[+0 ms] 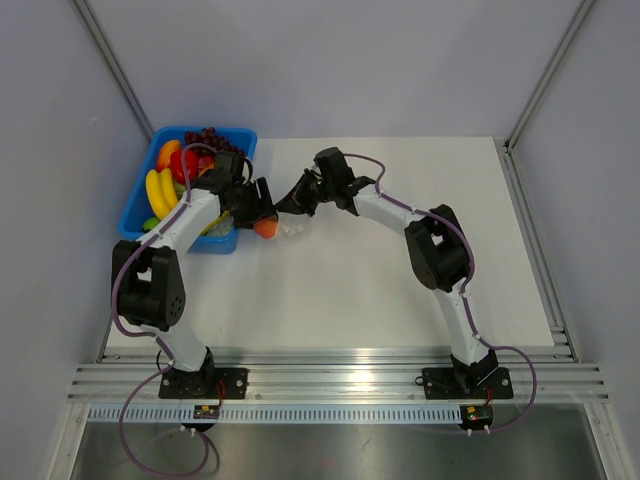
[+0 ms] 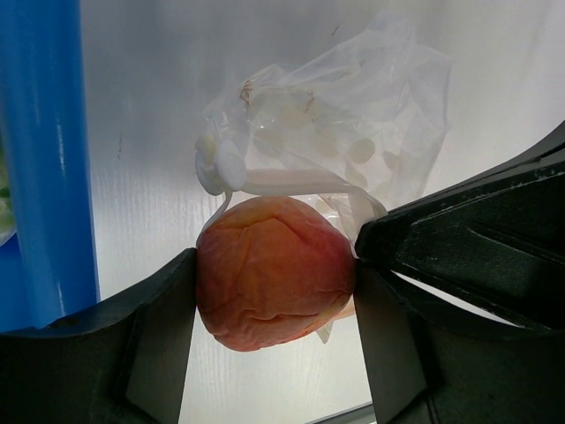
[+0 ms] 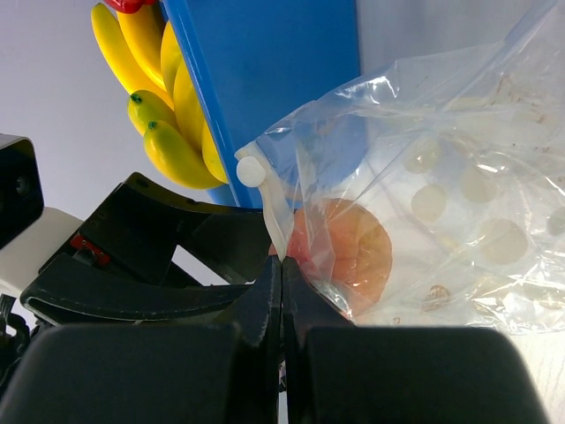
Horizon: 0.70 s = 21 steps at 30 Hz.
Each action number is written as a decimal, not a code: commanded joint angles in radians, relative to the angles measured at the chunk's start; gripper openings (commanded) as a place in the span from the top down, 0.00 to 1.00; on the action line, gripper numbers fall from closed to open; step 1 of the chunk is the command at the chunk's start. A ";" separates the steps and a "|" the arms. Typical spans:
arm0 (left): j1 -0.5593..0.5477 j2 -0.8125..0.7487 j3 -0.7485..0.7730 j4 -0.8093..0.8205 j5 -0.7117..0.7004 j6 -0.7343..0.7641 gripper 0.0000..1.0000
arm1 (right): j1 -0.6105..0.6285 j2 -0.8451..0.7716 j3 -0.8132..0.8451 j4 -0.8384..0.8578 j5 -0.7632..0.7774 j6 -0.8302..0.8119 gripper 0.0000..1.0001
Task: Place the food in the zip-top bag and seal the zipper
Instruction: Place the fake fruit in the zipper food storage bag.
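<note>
The food, an orange-red peach (image 2: 274, 269), is clamped between the black fingers of my left gripper (image 2: 275, 305), which is shut on it. It sits right at the mouth of the see-through zip-top bag (image 2: 353, 115), whose whitish zipper strip (image 2: 282, 181) arches over it. My right gripper (image 3: 282, 274) is shut on that mouth edge by the zipper (image 3: 269, 203). Through the bag's film (image 3: 459, 177) the peach (image 3: 353, 252) shows. From above, peach (image 1: 265, 228) and bag (image 1: 293, 230) lie between both grippers, just right of the bin.
A blue plastic bin (image 1: 140, 195) stands at the table's back left, holding yellow bananas (image 3: 168, 97), dark grapes (image 1: 210, 135) and other fruit. Its wall (image 2: 48, 159) is close to the left of my left gripper. White tabletop (image 1: 400, 300) extends right and forward.
</note>
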 commanded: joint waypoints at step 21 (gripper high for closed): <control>-0.029 -0.055 -0.033 0.284 0.018 -0.057 1.00 | 0.059 -0.033 -0.058 0.078 -0.180 0.055 1.00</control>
